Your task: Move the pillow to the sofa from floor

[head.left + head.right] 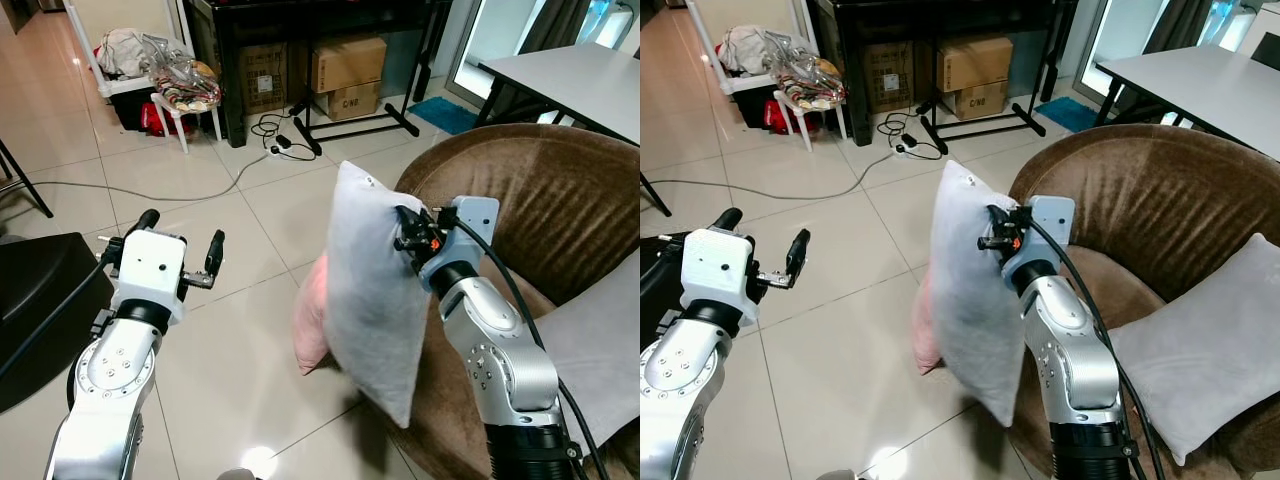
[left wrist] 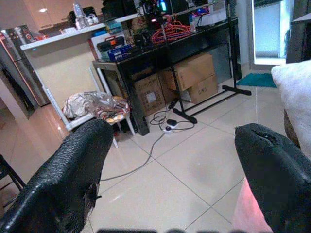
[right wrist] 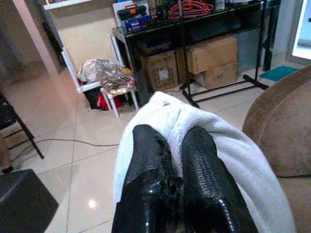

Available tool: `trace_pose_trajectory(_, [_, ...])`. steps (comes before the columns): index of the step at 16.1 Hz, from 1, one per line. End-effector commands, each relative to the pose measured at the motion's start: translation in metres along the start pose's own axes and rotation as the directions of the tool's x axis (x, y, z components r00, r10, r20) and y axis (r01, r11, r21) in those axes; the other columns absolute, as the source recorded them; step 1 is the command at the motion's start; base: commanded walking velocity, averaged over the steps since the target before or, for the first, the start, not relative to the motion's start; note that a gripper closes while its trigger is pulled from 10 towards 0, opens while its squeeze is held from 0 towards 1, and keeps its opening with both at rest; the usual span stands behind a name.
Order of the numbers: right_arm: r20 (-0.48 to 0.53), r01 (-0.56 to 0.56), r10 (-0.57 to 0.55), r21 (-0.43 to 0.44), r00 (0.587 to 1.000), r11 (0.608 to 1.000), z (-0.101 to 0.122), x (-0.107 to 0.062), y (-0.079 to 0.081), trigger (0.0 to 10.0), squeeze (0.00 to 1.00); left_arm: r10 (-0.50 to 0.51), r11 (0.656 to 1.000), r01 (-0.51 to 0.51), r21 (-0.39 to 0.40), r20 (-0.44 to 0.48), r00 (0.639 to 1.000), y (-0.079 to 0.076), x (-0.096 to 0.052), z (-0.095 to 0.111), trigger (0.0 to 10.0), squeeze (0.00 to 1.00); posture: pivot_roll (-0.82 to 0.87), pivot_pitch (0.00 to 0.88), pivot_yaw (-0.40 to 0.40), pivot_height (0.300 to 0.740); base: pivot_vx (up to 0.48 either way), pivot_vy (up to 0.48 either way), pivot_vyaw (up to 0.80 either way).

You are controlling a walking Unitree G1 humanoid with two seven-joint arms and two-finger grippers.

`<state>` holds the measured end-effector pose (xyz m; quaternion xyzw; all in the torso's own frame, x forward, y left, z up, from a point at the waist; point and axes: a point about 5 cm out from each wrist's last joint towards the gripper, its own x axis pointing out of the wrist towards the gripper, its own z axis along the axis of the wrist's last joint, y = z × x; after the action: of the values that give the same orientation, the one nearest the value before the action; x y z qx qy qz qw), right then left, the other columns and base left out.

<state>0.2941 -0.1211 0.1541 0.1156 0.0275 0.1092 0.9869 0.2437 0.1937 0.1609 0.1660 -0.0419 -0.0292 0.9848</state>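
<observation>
A: So, where is the pillow?

B: My right gripper [image 1: 404, 232] has the grey pillow [image 1: 372, 300] pinched near its upper edge, my 2 black fingers [image 3: 148, 170] pressed close together on the fabric. It hangs upright off the tiled floor [image 1: 230, 360], just beside the front rim of the brown sofa [image 1: 560, 200].

A: Anything else near it?

B: A pink pillow [image 1: 311, 318] leans against the sofa's base, partly hidden behind the grey one. A second grey pillow [image 1: 1205, 345] lies on the sofa seat against the backrest.

A: And your other arm?

B: My left gripper [image 1: 182, 250] is held over the tiles, well apart from the pillow, fingers spread wide with nothing between them. Beyond it I see a power strip [image 1: 278, 146] with a cable, and cardboard boxes [image 1: 347, 66] under a black table [image 1: 300, 15].
</observation>
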Motion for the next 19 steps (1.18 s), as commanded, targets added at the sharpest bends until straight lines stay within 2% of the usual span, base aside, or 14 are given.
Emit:
trace_pose_trajectory(1, [0.056,-0.02,0.019,0.014,0.998,1.0,0.0106,-0.0006,-0.0002,10.0,0.0,-0.018,1.0,0.018,0.005,0.003,1.0,-0.0037,-0.0008,-0.0007,10.0,0.0,-0.01,0.0,-0.037,0.74,0.0,0.0,0.0])
trace_pose_trajectory(5, [0.088,-0.035,0.031,0.037,0.996,0.999,0.0148,-0.0017,-0.0015,10.0,0.0,-0.023,1.0,0.023,0.011,0.006,1.0,-0.0045,-0.0013,-0.0007,10.0,0.0,-0.01,0.0,-0.039,0.74,0.0,0.0,0.0])
trace_pose_trajectory(8, [0.045,-0.02,0.019,0.022,0.999,1.0,0.0096,-0.0004,-0.0021,10.0,0.0,-0.019,1.0,0.019,0.006,0.011,1.0,-0.0046,-0.0017,-0.0006,10.0,0.0,-0.01,0.0,-0.039,0.74,0.0,0.0,0.0])
trace_pose_trajectory(10, [0.04,-0.031,0.029,0.047,0.999,0.998,0.0085,-0.0002,-0.0012,10.0,0.0,-0.016,1.0,0.016,0.007,0.013,1.0,-0.0044,-0.0017,-0.0005,10.0,0.0,-0.01,0.0,-0.039,0.74,0.0,0.0,-0.8])
trace_pose_trajectory(19, [0.035,-0.039,0.037,0.062,0.999,0.997,0.0088,0.0011,0.0009,10.0,0.0,0.006,1.0,-0.006,0.002,0.021,1.0,-0.0016,-0.0002,0.0009,10.0,0.0,0.0,0.0,-0.039,0.74,0.0,0.0,-0.8])
